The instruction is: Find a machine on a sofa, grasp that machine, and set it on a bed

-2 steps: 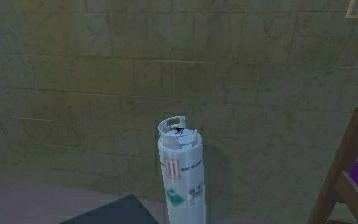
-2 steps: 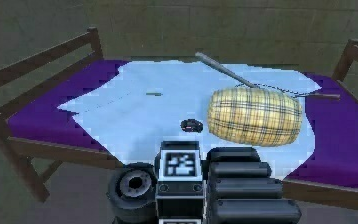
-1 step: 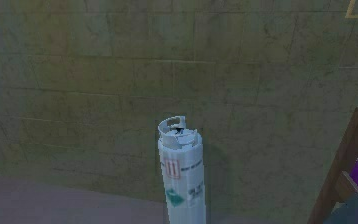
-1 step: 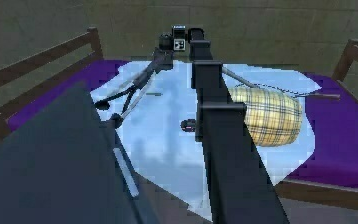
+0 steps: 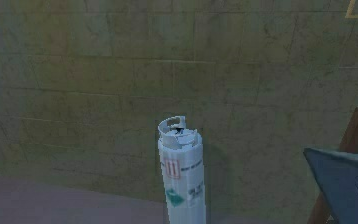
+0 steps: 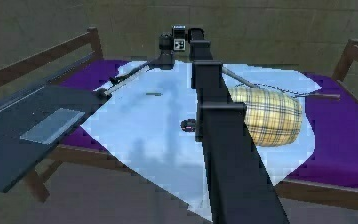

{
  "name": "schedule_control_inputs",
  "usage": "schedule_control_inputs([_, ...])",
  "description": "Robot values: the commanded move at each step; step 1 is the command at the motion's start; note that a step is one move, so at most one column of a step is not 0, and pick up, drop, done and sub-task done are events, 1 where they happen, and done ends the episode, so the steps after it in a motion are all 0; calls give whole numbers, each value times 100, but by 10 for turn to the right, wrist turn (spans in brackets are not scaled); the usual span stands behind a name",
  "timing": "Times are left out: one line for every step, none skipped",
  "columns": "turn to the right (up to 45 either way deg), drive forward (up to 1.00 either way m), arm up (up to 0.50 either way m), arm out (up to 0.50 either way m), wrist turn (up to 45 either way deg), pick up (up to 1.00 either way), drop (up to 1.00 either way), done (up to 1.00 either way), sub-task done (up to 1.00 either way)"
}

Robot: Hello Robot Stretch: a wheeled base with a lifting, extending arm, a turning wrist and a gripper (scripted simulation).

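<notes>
Laptop and bed, arm side view — white cylinder, forward view

Dim, even light, soft shadows

Arm side view. The arm hides a strip of the bed and one edge of the plaid pillow, back from the gripper. Past the gripper's far end a dark flat slab, possibly a laptop, is cut by the left edge. Whether the gripper holds anything cannot be told. A dark speck beside the arm is too small to name.
</notes>
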Motion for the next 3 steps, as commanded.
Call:
schedule_control_inputs([0, 0, 0, 0, 450, 0, 0, 0, 0])
schedule_control_inputs([0, 0, 0, 0, 450, 0, 0, 0, 0])
schedule_control_inputs([0, 0, 0, 0, 450, 0, 0, 0, 0])
